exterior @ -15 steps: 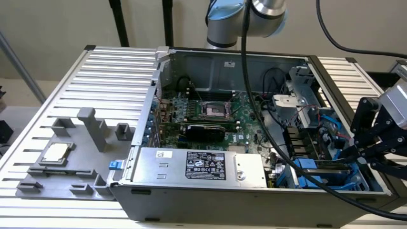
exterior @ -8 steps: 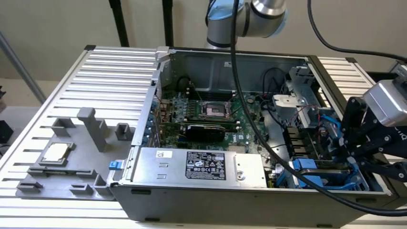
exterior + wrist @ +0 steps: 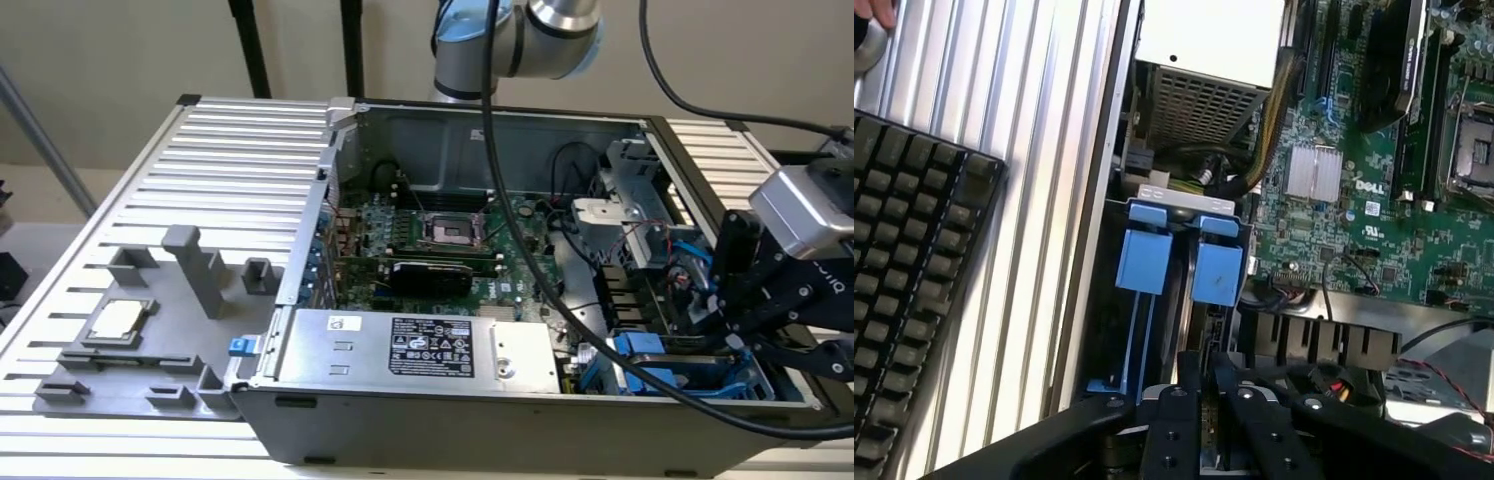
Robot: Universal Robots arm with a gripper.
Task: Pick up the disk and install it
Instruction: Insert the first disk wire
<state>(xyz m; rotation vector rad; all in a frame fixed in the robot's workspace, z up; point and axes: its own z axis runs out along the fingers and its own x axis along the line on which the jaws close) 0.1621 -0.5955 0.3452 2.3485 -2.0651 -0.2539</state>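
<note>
My tool (image 3: 1204,385) has its fingers close together, pinched, as I judge it, on the thin edge of the disk (image 3: 1216,268); the disk stands edge-on in the drive bay straight ahead of my tool, its blue carrier end farthest from me. So narrow a pinch could let the disk swivel, and a tilted rail would jam in the bay's guides; just beside it stands a second blue carrier (image 3: 1144,258), almost touching, so any sideways drift could scrape or catch on that neighbour; on the other side, near my fingers, loose wires (image 3: 1334,385) lie by the bay, and my tool's body could snag them; farther on, the motherboard (image 3: 1354,190) and the power supply (image 3: 1204,50) lie beyond the bay, at risk only if the disk slips free; the keyboard (image 3: 914,280) rests on the ribbed surface (image 3: 1044,150) outside the case, well apart.
</note>
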